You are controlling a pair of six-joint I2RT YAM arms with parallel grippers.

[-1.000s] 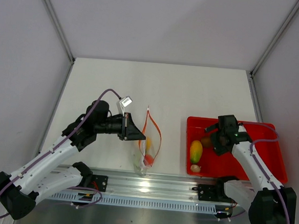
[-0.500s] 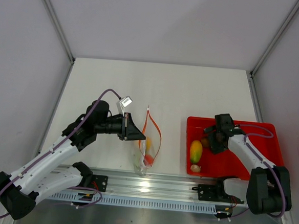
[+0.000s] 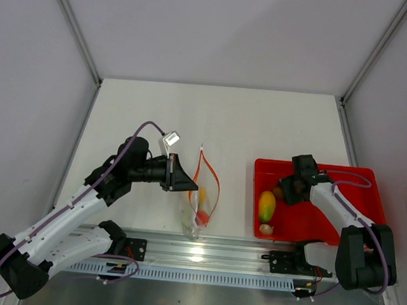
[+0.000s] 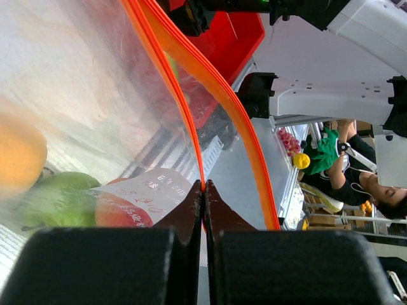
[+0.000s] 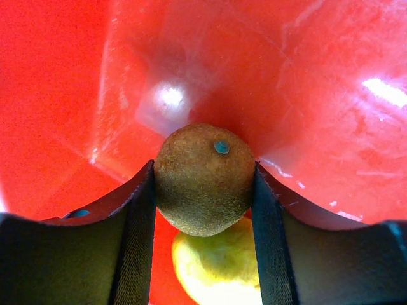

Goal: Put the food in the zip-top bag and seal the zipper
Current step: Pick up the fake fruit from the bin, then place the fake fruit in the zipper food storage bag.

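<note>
The clear zip-top bag [image 3: 202,198] stands in the middle of the table, its mouth held open upward. My left gripper [image 3: 187,181] [image 4: 203,188] is shut on one side of the red-orange zipper [image 4: 183,101]. Inside the bag lie an orange [image 4: 18,152], a green apple [image 4: 57,200] and a pinkish peach [image 4: 124,215]. My right gripper [image 3: 289,192] [image 5: 203,184] is down in the red tray [image 3: 352,219], with both jaws pressed against a brown kiwi-like ball [image 5: 203,178]. A yellow-green mango [image 3: 267,206] [image 5: 219,270] lies just below it, and a tiny beige piece [image 3: 266,229] sits near the tray's front left corner.
The tray's red wall [image 5: 318,82] rises close behind the kiwi. A metal rail [image 3: 203,254] with both arm bases runs along the near edge. Grey walls close in the table left, right and behind.
My right gripper has sunk slightly into the tray and its jaws have closed in onto the kiwi-like ball. The left arm and the bag have not moved.
</note>
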